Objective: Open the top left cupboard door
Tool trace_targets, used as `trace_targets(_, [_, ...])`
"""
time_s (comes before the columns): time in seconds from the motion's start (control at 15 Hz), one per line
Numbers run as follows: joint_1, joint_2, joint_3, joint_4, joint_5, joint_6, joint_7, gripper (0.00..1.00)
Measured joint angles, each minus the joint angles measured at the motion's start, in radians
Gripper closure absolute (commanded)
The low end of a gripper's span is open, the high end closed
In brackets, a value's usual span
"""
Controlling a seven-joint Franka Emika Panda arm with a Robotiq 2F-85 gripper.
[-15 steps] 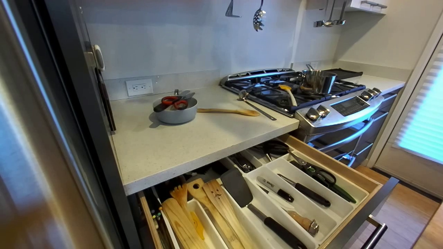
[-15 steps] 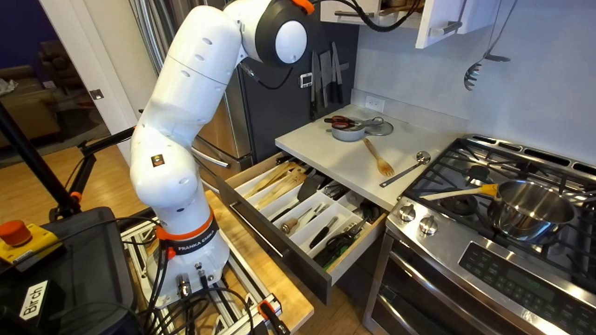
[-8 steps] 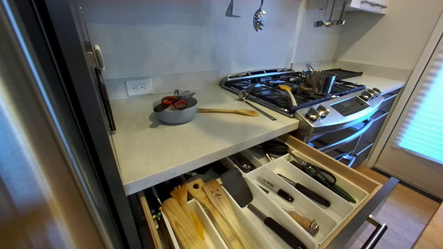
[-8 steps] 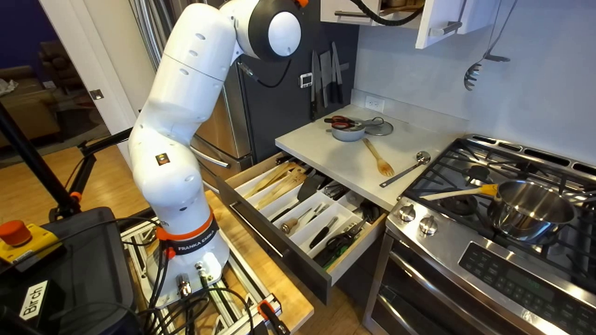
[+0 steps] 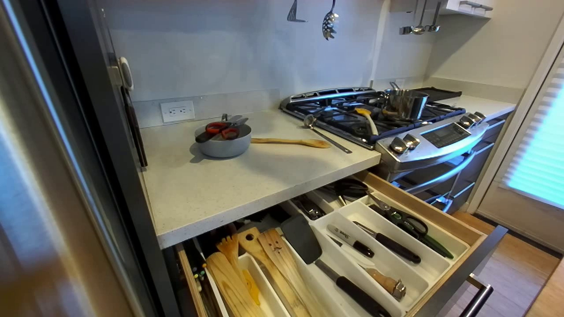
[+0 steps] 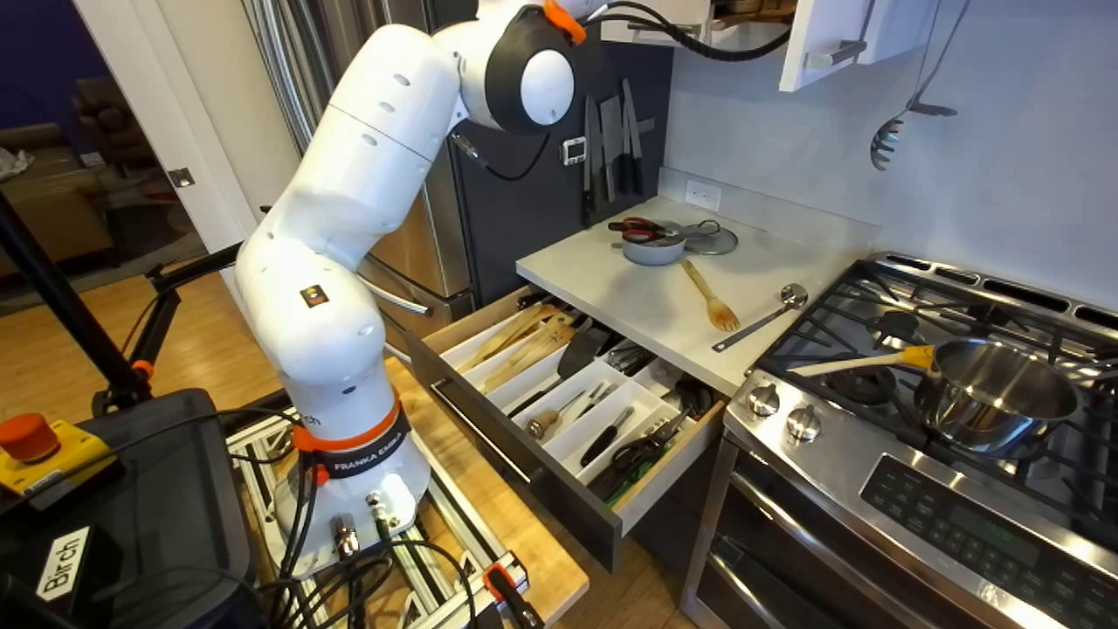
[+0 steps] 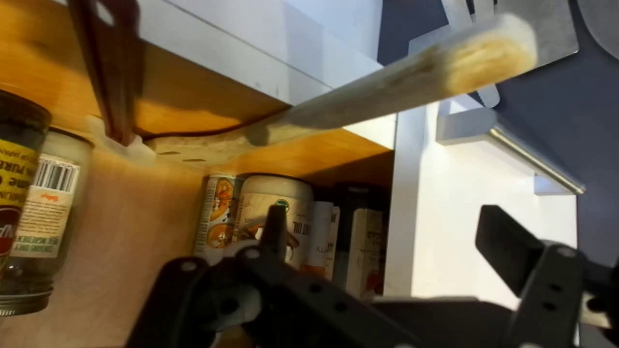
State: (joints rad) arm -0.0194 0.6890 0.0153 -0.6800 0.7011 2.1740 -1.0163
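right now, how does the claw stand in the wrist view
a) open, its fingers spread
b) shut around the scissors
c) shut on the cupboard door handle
a, since the wrist view shows the claw with its black fingers well apart and the white cupboard door seen between them.

In an exterior view the white arm (image 6: 349, 218) leans up from its base (image 6: 406, 480), bends at a round joint (image 6: 546, 87) and runs past the top edge. In the wrist view the hand (image 7: 385, 238) has its two dark fingers (image 7: 275, 232) spread wide apart.
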Motion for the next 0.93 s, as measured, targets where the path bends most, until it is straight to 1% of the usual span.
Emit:
trace_targets(0.33, [0.005,0.068,0.075,0.054,0.065,0.083,-0.065,0.00])
trace_targets(0.47, [-0.003,0.086,0.110,0.079,0.112,0.085,-0.084,0.00])
trace_targets(0.73, [-0.037,0.119,0.211,0.110,0.240,0.075,-0.103,0.00])
trace_targets(0.93, [-0.067,0.143,0.283,0.132,0.324,0.037,-0.117,0.00])
